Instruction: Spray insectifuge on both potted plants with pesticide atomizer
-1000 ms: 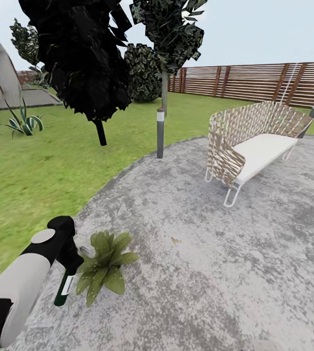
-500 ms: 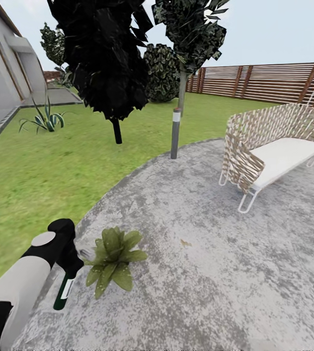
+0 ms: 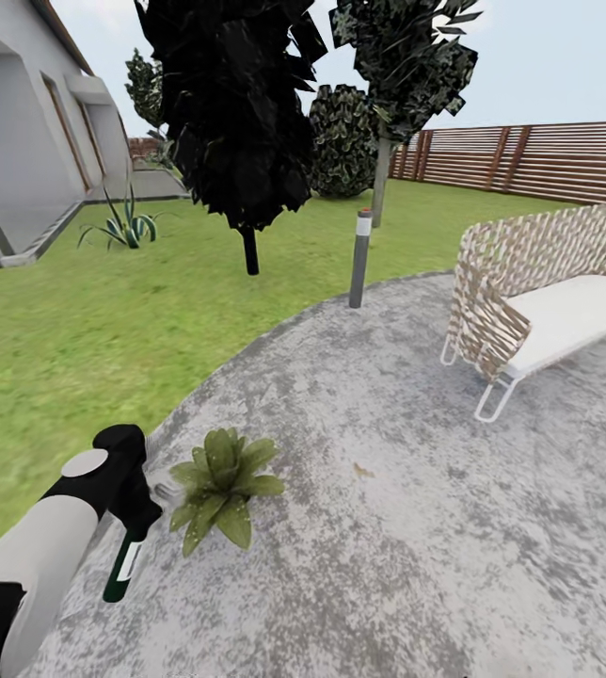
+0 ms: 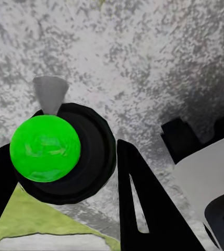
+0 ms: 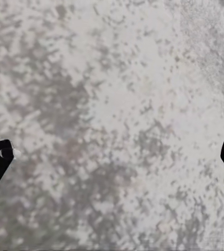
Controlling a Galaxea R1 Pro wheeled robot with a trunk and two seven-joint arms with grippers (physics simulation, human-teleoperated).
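On the round grey patio (image 3: 388, 490), near its edge with the lawn, sits one potted plant (image 3: 223, 485), a low rosette of pointed green leaves that hide its pot. Just left of it my left gripper (image 3: 135, 513) is shut on the pesticide atomizer (image 3: 121, 568), a slim dark bottle with a pale label that hangs below the fingers. The left wrist view looks down on the atomizer (image 4: 57, 154): a bright green cap, a black collar and a grey nozzle, between my left gripper's (image 4: 62, 152) dark fingers. My right gripper (image 5: 114, 154) is open over bare patio stone.
A grey bollard lamp (image 3: 360, 259) stands at the patio's far edge. A woven bench (image 3: 538, 301) with a white seat is on the right. A dark tree (image 3: 247, 141) and an agave clump (image 3: 124, 226) stand on the lawn, a house (image 3: 21, 151) at left, a slatted fence (image 3: 529, 160) behind.
The camera has turned left, so the whole scene has slid right and more of the house has come into view. My left gripper still holds the atomizer beside the plant.
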